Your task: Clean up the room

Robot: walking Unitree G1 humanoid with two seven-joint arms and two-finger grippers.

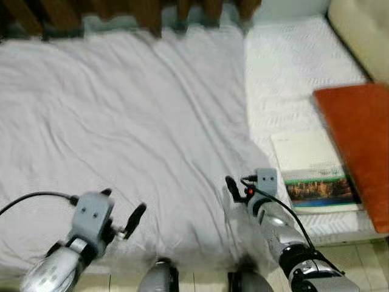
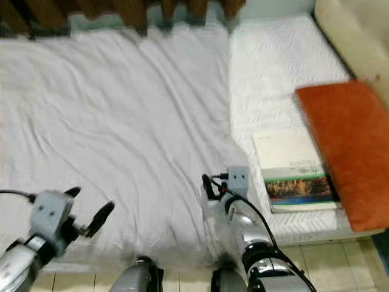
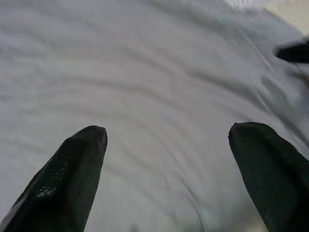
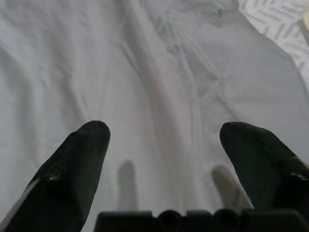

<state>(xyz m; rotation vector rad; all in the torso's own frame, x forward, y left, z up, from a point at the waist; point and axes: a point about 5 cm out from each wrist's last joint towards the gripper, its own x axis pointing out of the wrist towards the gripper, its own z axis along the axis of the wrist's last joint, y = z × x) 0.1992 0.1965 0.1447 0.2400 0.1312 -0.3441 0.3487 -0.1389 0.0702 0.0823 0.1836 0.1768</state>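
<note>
A wrinkled pale grey sheet (image 1: 121, 109) lies spread over the left and middle of the bed. My left gripper (image 1: 121, 207) hovers over the sheet's near edge on the left. Its two black fingers (image 3: 82, 154) stand wide apart with only cloth between them. My right gripper (image 1: 234, 190) is low over the sheet's near right corner, just beside the bare mattress. It is open too, and in the right wrist view the fingers (image 4: 82, 150) cast shadows on the folds below. Neither gripper holds anything.
The bare white patterned mattress (image 1: 292, 67) shows to the right of the sheet. On it lie a book (image 1: 313, 173) and an orange cushion (image 1: 358, 134). A cream cushion (image 1: 364, 24) sits at the far right. A brown curtain hangs along the far side. Tiled floor (image 1: 358, 255) lies at the near right.
</note>
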